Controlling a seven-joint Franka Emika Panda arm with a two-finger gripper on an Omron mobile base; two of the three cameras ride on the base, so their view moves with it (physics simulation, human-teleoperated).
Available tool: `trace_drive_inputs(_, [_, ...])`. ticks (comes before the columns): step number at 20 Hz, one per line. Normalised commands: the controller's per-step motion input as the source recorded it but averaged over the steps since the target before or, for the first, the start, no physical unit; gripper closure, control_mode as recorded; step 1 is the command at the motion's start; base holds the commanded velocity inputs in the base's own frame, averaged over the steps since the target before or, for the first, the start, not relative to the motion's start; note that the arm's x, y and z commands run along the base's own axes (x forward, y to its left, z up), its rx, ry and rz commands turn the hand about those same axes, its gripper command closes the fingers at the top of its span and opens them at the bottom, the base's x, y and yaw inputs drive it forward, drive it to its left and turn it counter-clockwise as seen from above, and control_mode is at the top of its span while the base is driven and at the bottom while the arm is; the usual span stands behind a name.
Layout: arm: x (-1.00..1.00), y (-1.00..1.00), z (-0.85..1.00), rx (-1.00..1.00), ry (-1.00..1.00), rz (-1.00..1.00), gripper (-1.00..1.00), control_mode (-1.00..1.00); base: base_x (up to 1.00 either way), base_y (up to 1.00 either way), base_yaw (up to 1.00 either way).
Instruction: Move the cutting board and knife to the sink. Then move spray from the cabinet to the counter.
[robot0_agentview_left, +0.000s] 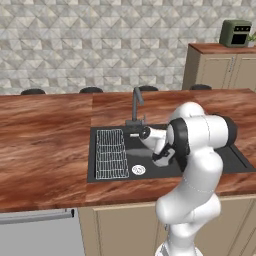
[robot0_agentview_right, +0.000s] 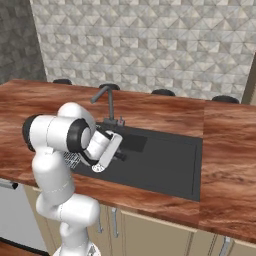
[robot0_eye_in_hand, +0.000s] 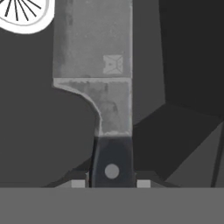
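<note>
Fingers (robot0_eye_in_hand: 111, 183) narrowly parted, clamped on the black handle of the knife (robot0_eye_in_hand: 98, 65); one pad each side of the handle, just below the rivet. Blade pointing away from the hand, over the dark floor of the sink (robot0_eye_in_hand: 35, 140). Blade tip cut off at the top edge of the hand view. White drain ring (robot0_eye_in_hand: 24, 13) just beside the blade, partly cropped at the corner.

In the left base view, hand (robot0_agentview_left: 162, 156) low inside the sink (robot0_agentview_left: 235, 160), right of the wire rack (robot0_agentview_left: 111, 153), near the drain (robot0_agentview_left: 138, 170). Knife itself hard to pick out there, its grey blade just left of the hand. Faucet (robot0_agentview_left: 136, 102) at the back rim, behind the hand. Reddish-brown counter (robot0_agentview_left: 45, 150) all around the basin.

In the right base view, hand (robot0_agentview_right: 111, 155) tilted down over the left part of the basin (robot0_agentview_right: 165, 165); one finger visible below it, knife hidden by the hand. Rack (robot0_agentview_right: 72, 159) mostly behind the arm. Cutting board not identifiable.
</note>
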Motion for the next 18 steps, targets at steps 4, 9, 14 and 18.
trace_drive_inputs(4, [0.27,0.03,-0.31,0.0,-0.02,0.03,1.0,-1.0,0.0,0.0,0.0])
trace_drive_inputs(9, [0.22,0.08,-0.16,0.0,0.0,0.01,1.0,-1.0,0.0,0.0,0.0])
trace_drive_inputs(14, [0.23,0.09,-0.09,0.0,0.0,0.0,1.0,-1.0,0.0,0.0,0.0])
trace_drive_inputs(18, [0.27,0.08,-0.15,0.0,0.01,0.0,1.0,-1.0,0.0,0.0,0.0])
